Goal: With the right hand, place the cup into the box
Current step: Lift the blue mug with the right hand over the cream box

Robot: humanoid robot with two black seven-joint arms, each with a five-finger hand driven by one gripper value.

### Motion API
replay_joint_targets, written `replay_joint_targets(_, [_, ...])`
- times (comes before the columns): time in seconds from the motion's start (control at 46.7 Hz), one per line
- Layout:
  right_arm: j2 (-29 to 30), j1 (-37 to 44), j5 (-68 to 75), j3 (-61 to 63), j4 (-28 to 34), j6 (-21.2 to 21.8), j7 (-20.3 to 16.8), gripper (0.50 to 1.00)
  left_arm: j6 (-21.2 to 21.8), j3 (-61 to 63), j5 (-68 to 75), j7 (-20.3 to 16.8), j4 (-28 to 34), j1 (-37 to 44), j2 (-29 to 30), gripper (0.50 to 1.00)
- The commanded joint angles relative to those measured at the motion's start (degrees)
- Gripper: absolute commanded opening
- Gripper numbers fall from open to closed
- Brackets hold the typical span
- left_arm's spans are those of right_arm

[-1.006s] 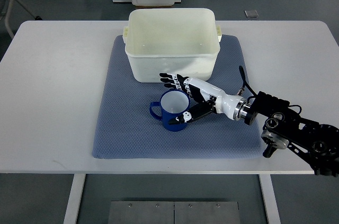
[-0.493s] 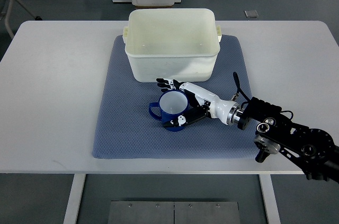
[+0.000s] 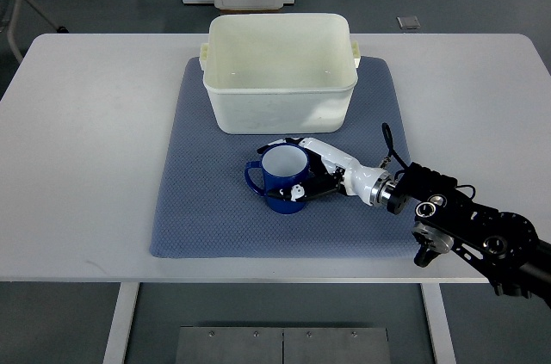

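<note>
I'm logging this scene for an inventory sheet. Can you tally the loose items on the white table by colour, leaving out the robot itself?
Blue: 2, the blue ceramic cup with the right robot hand wrapped around it, and the blue-grey textured mat.
Cream: 1, the cream plastic box, with nothing in it.
Total: 3 items on the white table.

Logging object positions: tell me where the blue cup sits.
The blue cup stands upright on the mat, just in front of the box, with the right hand wrapped around it.
</note>
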Motion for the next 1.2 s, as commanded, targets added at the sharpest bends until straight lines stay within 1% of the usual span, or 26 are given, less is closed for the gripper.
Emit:
replay_joint_targets(0.0, [-0.06,0.08,0.25,0.33,-0.01,-0.14,0.43,0.5,0.0,0.0,-0.01,0.0,0.0,0.0,0.0,1.0])
replay_joint_targets(0.171, [-0.67,0.7,1.22,0.5,1.83,-0.06,2.1,0.5,0.0,0.0,-0.01,0.0,0.0,0.0,0.0,1.0])
replay_joint_targets(0.428, [-5.5,1.57,1.57,2.79,8.51,0.12,2.02,0.5,0.0,0.0,-0.01,0.0,0.0,0.0,0.0,1.0])
replay_joint_targets(0.621, [-8.32,2.89,2.01,6.39,11.68,0.91,1.4,0.5,0.0,0.0,-0.01,0.0,0.0,0.09,0.0,1.0])
replay_joint_targets(0.899, [-8.85,5.79,2.72,13.86,12.74,2.67,-2.9,0.5,0.0,0.0,-0.01,0.0,0.0,0.0,0.0,1.0])
replay_joint_targets(1.092, [-8.41,9.04,3.59,17.11,12.74,2.58,-6.94,0.5,0.0,0.0,-0.01,0.0,0.0,0.09,0.0,1.0])
replay_joint_targets(1.178, [-8.06,10.28,3.59,17.99,12.3,1.88,-8.79,0.5,0.0,0.0,-0.01,0.0,0.0,0.0,0.0,1.0])
